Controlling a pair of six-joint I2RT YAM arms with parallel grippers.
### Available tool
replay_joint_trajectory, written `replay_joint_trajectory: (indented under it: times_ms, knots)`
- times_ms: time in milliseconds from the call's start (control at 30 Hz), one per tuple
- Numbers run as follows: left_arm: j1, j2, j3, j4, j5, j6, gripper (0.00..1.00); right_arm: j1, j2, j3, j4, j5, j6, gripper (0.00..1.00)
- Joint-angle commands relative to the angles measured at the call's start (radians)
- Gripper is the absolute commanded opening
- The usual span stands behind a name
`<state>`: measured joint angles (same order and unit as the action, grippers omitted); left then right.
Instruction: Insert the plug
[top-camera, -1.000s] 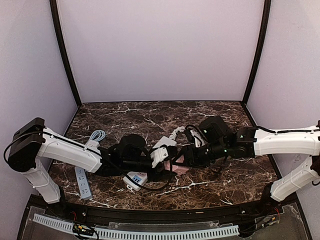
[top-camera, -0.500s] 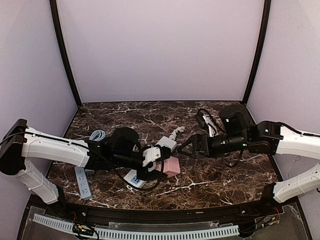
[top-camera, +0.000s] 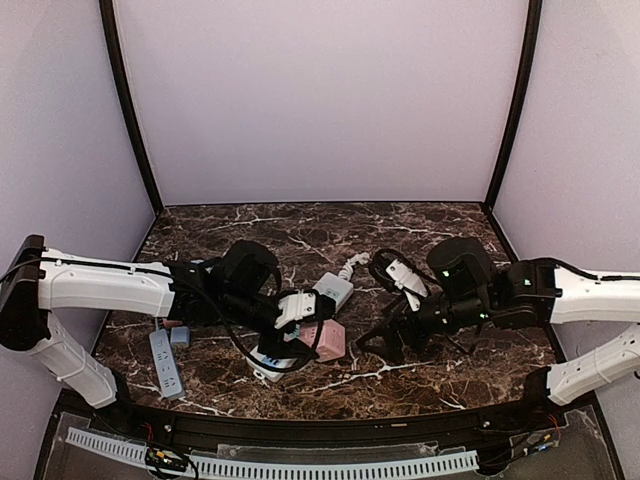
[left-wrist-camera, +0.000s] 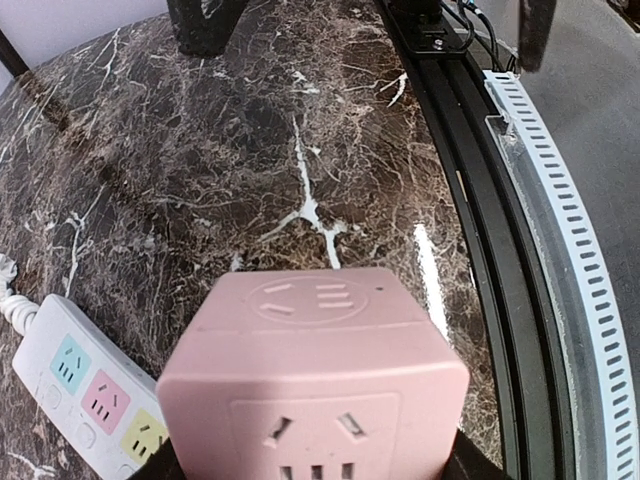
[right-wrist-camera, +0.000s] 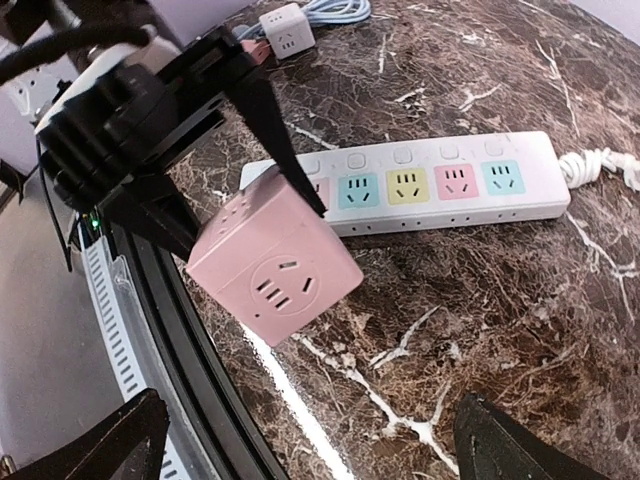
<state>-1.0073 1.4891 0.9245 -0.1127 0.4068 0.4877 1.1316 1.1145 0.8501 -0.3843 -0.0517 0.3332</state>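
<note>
My left gripper (top-camera: 312, 338) is shut on the plug, a pink cube adapter (top-camera: 326, 340) (left-wrist-camera: 315, 360) (right-wrist-camera: 275, 270), and holds it well above the table. Socket faces show on the cube; its pins are hidden. Behind and under it lies a white power strip (top-camera: 333, 291) (right-wrist-camera: 430, 185) (left-wrist-camera: 85, 395) with coloured sockets. My right gripper (top-camera: 385, 345) (right-wrist-camera: 310, 450) stands wide open to the right of the cube, apart from it, with nothing between its fingers.
A second grey-white power strip (top-camera: 165, 362) lies at the near left beside a small cube (top-camera: 180, 335). A white cube socket (right-wrist-camera: 285, 30) with a blue cable (right-wrist-camera: 335, 10) sits farther back. The black front rail (top-camera: 300, 425) runs close below the cube.
My right gripper opened, let go of the pink cube and drew back to the right and up. The left gripper kept the cube and shifted slightly.
</note>
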Motion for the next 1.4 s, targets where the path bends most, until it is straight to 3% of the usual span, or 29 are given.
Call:
replay_joint_trajectory:
  times_ms: [0, 267, 867, 1367]
  knots:
    - [0.004, 0.012, 0.046, -0.068, 0.083, 0.033, 0.33, 0.042, 0.015, -0.003, 0.104, 0.043, -0.212, 0.99]
    - [0.003, 0.004, 0.048, -0.075, 0.151, 0.041, 0.31, 0.054, 0.125, 0.080, 0.127, 0.005, -0.315, 0.99]
    - [0.008, -0.005, 0.045, -0.075, 0.188, 0.025, 0.29, 0.085, 0.250, 0.143, 0.166, -0.080, -0.378, 0.98]
    - [0.038, -0.049, 0.007, 0.011, 0.279, -0.036, 0.29, 0.120, 0.305, 0.139, 0.228, -0.070, -0.430, 0.88]
